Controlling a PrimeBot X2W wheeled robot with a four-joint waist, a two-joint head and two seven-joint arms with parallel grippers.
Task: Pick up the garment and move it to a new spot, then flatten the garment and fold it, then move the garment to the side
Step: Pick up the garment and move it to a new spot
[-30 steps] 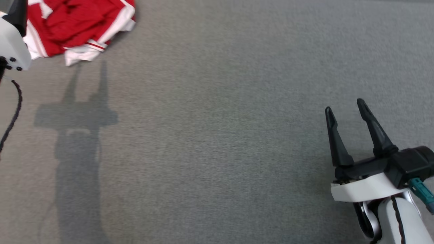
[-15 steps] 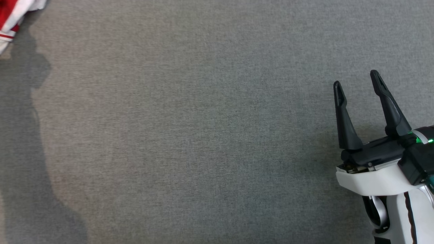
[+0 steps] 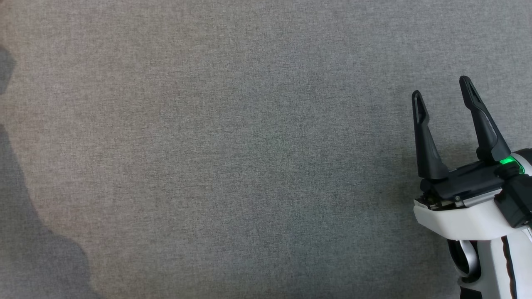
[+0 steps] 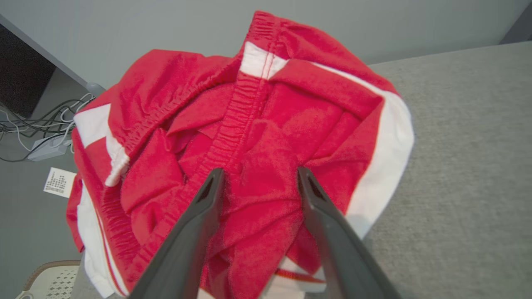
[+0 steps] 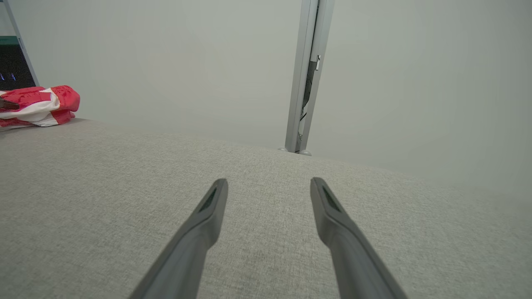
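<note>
Crumpled red-and-white shorts (image 4: 266, 124) sit at the bench (image 4: 465, 166) edge. My left fingers (image 4: 198, 224) are apart, straddling a shorts fold, maybe touching it. My right fingers (image 5: 203, 224) are apart, well away from the shorts.

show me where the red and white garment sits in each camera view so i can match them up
left wrist view: the garment lies crumpled across the centre, with the open left claw on either side of a red fold.
right wrist view: small, at the far left edge, on a far corner of the grey surface.
head view: the right claw at lower right; the garment probably lies beyond the left edge.
shared landmark: the grey surface.
</note>
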